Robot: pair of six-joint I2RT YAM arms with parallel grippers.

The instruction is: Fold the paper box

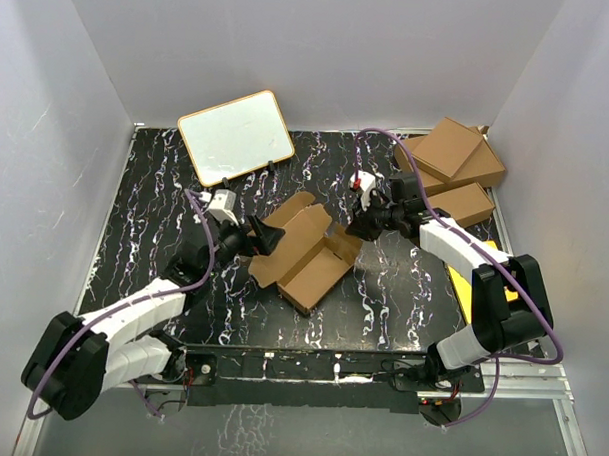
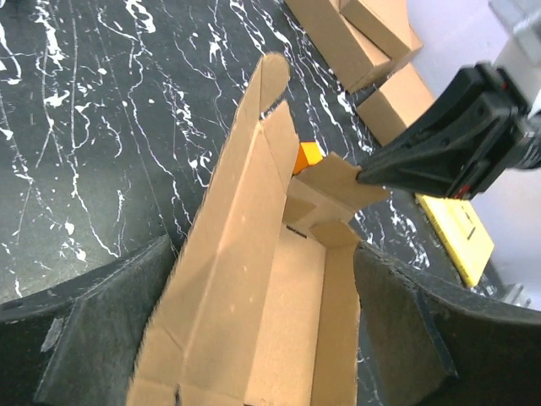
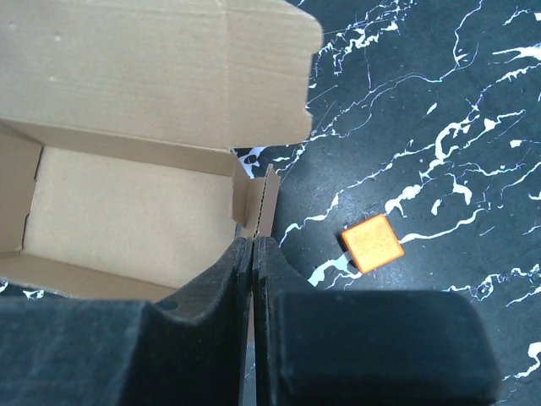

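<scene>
Folding the paper box (image 1: 306, 253), half-formed mid-surface (image 1: 155, 203), needs the left end effector (image 1: 262, 237), spread wide astride its left wall and holding nothing, to close squarely while the right end effector (image 3: 252, 247), shut at the right-end tab (pinch unclear), steadies it.

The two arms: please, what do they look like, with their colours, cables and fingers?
The left arm and the right arm have white shells, black joints and black bases. A thin purple cable runs along each. The left wrist carries a white block; the right wrist shows a small red mark. The fingers are black, blocky and matte.
</scene>
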